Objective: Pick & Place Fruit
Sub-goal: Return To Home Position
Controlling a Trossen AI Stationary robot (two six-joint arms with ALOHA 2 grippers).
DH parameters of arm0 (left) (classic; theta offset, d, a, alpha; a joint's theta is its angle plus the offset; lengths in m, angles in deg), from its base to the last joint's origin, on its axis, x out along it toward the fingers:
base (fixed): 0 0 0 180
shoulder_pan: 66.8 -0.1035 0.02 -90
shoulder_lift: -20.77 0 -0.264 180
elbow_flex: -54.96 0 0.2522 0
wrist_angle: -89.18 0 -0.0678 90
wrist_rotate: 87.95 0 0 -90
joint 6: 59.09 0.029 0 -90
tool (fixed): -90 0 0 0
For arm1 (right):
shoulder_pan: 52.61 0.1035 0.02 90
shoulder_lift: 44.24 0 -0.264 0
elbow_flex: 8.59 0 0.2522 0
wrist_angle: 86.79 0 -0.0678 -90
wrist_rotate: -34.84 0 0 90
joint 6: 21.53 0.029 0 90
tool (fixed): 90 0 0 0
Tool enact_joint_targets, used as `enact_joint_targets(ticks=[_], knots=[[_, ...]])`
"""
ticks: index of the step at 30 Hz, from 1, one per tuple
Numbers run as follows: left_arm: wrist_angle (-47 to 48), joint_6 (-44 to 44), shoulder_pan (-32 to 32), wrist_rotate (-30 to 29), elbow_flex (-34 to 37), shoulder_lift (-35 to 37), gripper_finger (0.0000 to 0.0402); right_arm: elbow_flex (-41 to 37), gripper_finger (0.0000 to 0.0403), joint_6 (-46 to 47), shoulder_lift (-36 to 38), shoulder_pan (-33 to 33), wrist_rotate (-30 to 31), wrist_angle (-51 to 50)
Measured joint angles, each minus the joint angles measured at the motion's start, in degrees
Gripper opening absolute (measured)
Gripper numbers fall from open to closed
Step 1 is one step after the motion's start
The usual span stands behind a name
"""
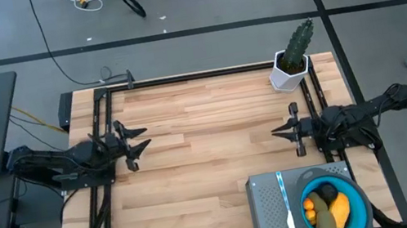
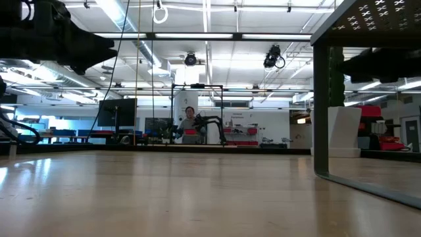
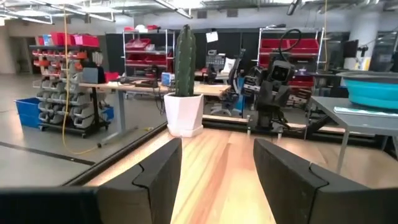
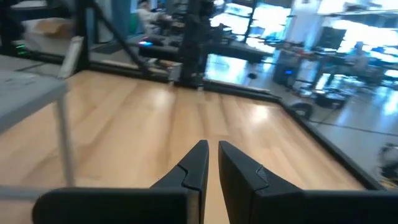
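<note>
The tabletop (image 1: 206, 130) is pale wood planks, smooth with a slight sheen. The shelf (image 1: 268, 215) looks like grey perforated metal, matt. The blue bowl (image 1: 360, 197) seems plastic, the cactus pot (image 1: 287, 77) glossy white.

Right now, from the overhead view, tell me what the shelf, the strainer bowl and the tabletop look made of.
Shelf: likely grey sheet metal, matte, going by its rows of small punched holes. Strainer bowl: probably plastic, bright blue with a smooth grey rim. Tabletop: light wood, with visible plank seams and grain, slight sheen.
</note>
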Motion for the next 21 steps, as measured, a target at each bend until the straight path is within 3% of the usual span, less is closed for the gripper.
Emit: enact_joint_targets(ticks=[5,12,21], knots=[[-0.15,1.44,0.0,-1.84,0.0,0.0,0.0208,0.0,0.0048,0.64,-0.02,0.0,5.65,2.78],[-0.08,3.51,0.0,-2.51,0.0,0.0,0.0208,0.0,0.0048,2.34,-0.02,-0.02,5.83,3.08],[-0.08,18.54,-0.04,-2.57,0.0,0.0,0.0208,0.0,0.0048,5.6,-0.02,-0.02,5.76,3.17]])
